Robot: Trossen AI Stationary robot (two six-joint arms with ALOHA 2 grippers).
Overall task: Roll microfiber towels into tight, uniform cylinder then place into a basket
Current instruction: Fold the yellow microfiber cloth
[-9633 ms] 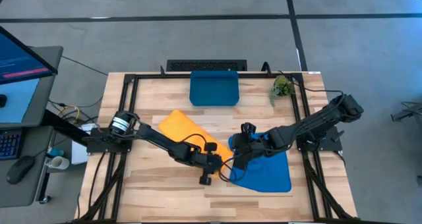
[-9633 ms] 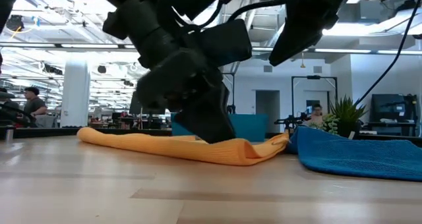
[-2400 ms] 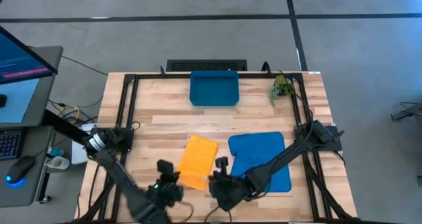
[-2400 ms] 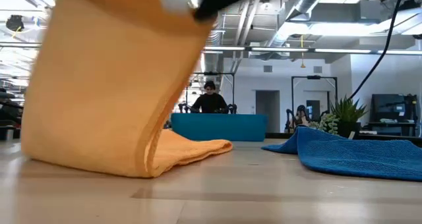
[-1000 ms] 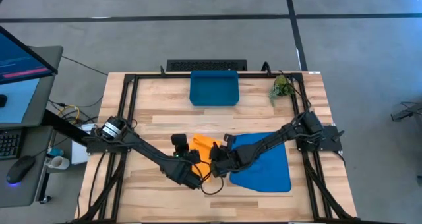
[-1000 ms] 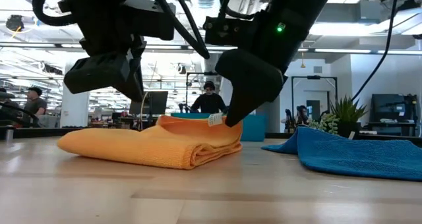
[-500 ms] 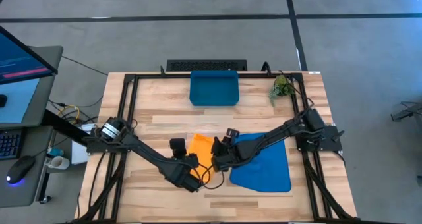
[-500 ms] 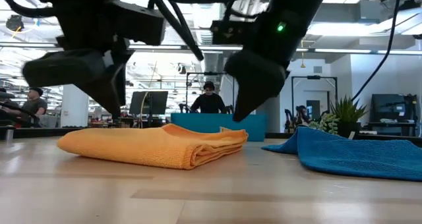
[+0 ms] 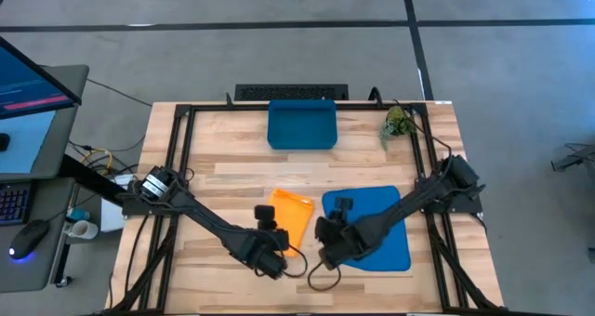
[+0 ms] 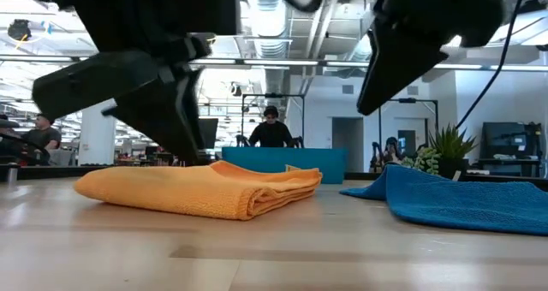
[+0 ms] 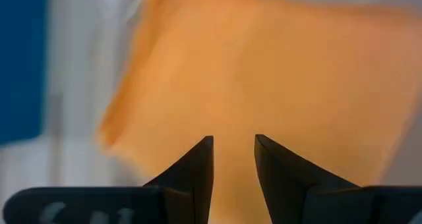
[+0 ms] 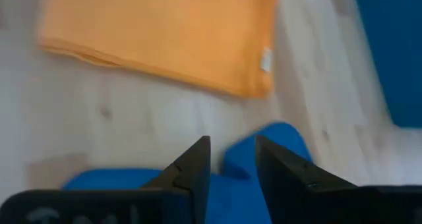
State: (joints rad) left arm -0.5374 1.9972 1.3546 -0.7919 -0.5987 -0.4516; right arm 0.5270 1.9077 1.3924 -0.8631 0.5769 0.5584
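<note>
Since half a second ago: left gripper drawn up and to the left, right gripper drawn back toward the near edge of the table (image 9: 214, 172), off the orange towel (image 9: 288, 214).

Orange towel folded flat at mid-table, just left of the blue towel (image 9: 376, 218), apart from it. Blue towel spread flat. Basket (image 9: 301, 124) at the far edge, well apart from both towels; small plant (image 9: 398, 122) to its right.

Left arm stretched low from the left side; left gripper (image 11: 233, 159) above the near edge of the orange towel, fingers (image 11: 198, 165) narrowly parted, nothing between them.

Right arm reaching in from the right side; right gripper (image 12: 232, 163) over the near left corner of the blue towel, fingers (image 12: 194, 165) narrowly parted, empty.
</note>
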